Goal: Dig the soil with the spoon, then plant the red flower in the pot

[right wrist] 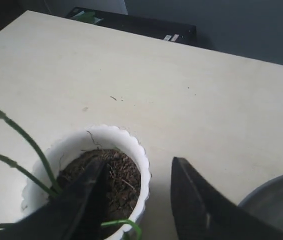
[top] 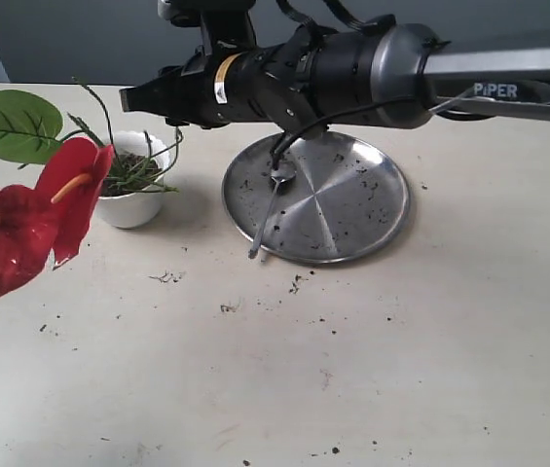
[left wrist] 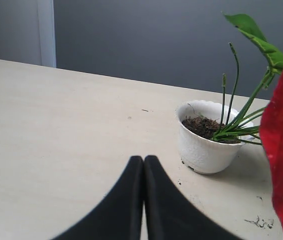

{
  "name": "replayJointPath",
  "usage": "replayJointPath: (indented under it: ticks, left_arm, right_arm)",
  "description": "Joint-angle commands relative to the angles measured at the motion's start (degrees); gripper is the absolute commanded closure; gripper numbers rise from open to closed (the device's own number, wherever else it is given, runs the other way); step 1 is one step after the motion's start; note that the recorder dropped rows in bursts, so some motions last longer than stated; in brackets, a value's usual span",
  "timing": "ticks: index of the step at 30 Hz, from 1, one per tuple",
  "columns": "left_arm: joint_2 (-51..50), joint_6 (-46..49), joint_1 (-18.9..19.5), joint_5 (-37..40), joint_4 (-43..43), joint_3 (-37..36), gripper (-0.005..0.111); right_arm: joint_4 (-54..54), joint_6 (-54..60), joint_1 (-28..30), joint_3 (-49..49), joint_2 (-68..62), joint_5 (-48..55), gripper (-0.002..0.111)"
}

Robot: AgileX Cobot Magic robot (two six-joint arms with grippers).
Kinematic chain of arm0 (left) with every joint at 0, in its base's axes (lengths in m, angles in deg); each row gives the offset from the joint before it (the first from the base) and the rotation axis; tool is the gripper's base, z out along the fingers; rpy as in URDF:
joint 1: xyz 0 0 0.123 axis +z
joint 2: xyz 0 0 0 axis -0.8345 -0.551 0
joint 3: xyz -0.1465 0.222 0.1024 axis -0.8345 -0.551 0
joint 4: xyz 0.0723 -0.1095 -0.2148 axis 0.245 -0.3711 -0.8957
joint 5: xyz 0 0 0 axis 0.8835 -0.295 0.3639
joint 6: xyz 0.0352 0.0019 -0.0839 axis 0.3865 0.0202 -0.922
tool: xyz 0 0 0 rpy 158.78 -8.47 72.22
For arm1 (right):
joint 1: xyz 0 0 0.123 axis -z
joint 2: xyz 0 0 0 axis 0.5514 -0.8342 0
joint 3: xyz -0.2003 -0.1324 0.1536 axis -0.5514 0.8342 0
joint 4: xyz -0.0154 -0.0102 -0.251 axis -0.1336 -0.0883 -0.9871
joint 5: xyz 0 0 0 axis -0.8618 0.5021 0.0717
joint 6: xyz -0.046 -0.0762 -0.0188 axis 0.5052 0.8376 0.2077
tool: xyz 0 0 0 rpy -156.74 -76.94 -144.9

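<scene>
Your right end effector (right wrist: pixel 136 200) reaches across the steel plate (top: pixel 372 209) toward the pot (top: pixel 136 206) at the left of the desk (top: pixel 401 370), its 2 fingers partly open. Your left end effector (left wrist: pixel 144 200) hangs over the desk with its fingers pressed together, holding nothing. The red flower (top: pixel 21 219) stands with its stems in the soil (right wrist: pixel 116 177), its blooms leaning near and left. The spoon (top: pixel 270 209) lies on the plate, handle pointing near-left over the rim, bowl toward the far side.
</scene>
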Motion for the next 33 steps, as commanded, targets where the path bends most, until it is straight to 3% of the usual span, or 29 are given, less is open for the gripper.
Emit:
replayJointPath:
  ticks: [1, 3, 4, 9, 14, 25, 33]
  left_arm:
    - [0.28, -0.06, -0.14, 0.08, 0.09, -0.17, 0.106]
    - [0.28, -0.06, -0.14, 0.08, 0.09, -0.17, 0.106]
    - [0.28, -0.06, -0.14, 0.08, 0.09, -0.17, 0.106]
    - [0.28, -0.06, -0.14, 0.08, 0.09, -0.17, 0.106]
    - [0.28, -0.06, -0.14, 0.08, 0.09, -0.17, 0.106]
    - [0.28, -0.06, -0.14, 0.08, 0.09, -0.17, 0.106]
    - [0.28, -0.06, -0.14, 0.08, 0.09, -0.17, 0.106]
  right_arm:
    - [-2.96, 0.44, 0.00, 0.13, 3.61, 0.98, 0.076]
    - [-6.50, 0.44, 0.00, 0.13, 6.68, 4.05, 0.104]
    - [-8.83, 0.44, 0.00, 0.13, 8.92, 7.53, 0.108]
    - [-12.91, 0.44, 0.00, 0.95, 16.41, 20.27, 0.108]
    - [-12.91, 0.29, 0.00, 7.46, 24.28, 20.16, 0.108]
    - [-10.52, -1.22, 0.00, 32.45, 39.20, 14.24, 0.108]
    - [-9.21, -1.25, 0.00, 36.99, 39.63, 14.18, 0.108]
